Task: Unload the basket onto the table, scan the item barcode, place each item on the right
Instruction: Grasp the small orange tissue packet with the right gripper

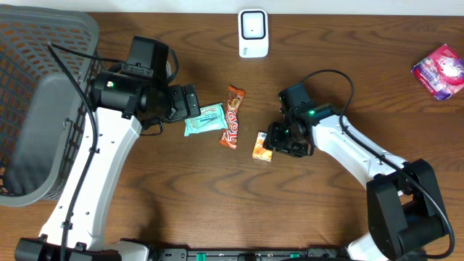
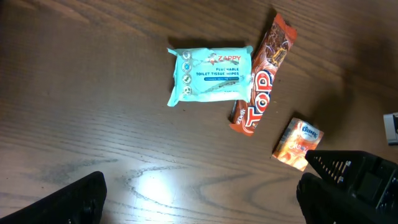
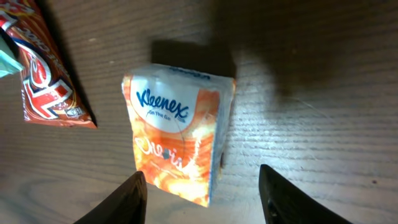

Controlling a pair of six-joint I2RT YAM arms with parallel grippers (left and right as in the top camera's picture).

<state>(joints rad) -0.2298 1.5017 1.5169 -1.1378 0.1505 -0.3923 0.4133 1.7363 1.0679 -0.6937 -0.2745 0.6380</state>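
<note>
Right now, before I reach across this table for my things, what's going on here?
The right gripper hangs over the orange Kleenex pack, with its fingers open on either side and not closed on it. The left gripper is wide open above the table, near the Zappy wipes and the Top bar, and holds nothing. No item is at the white scanner.
</note>
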